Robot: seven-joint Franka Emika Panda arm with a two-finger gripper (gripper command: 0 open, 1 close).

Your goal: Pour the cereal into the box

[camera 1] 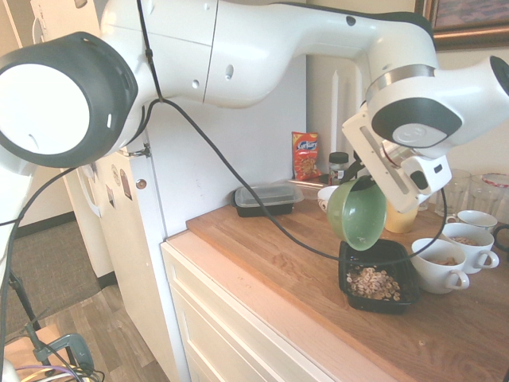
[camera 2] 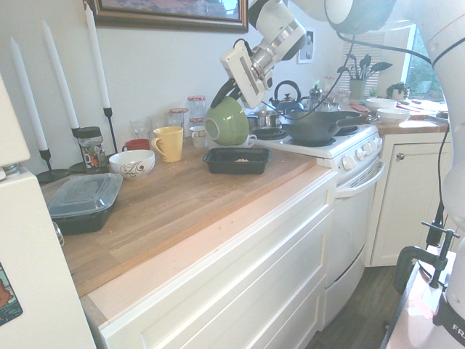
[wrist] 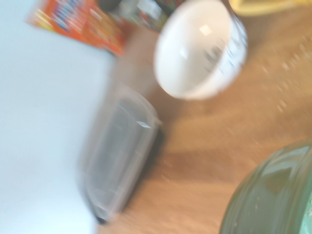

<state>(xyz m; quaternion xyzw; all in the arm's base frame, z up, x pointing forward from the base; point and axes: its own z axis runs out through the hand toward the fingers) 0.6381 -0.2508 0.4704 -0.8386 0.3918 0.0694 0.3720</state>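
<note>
A green bowl (camera 1: 358, 213) hangs tipped on its side above the black tray, the box (camera 1: 406, 277), with my gripper (camera 1: 367, 181) shut on its upper rim. A heap of tan cereal (camera 1: 374, 283) lies in the box. The bowl's inside looks empty in the first exterior view. In the second exterior view the gripper (camera 2: 234, 93) holds the bowl (camera 2: 227, 122) just over the box (camera 2: 237, 160), where a few cereal pieces (camera 2: 241, 160) show. The wrist view is blurred and shows the bowl's green outside (wrist: 273, 195).
A black container with a clear lid (camera 1: 266, 198) sits beside the fridge, an orange snack packet (camera 1: 305, 155) behind it. White cups (camera 1: 437, 265) stand right of the box, a yellow mug (camera 2: 169, 143) and a patterned white bowl (camera 2: 132, 163) behind. The stove (camera 2: 327, 138) adjoins the counter.
</note>
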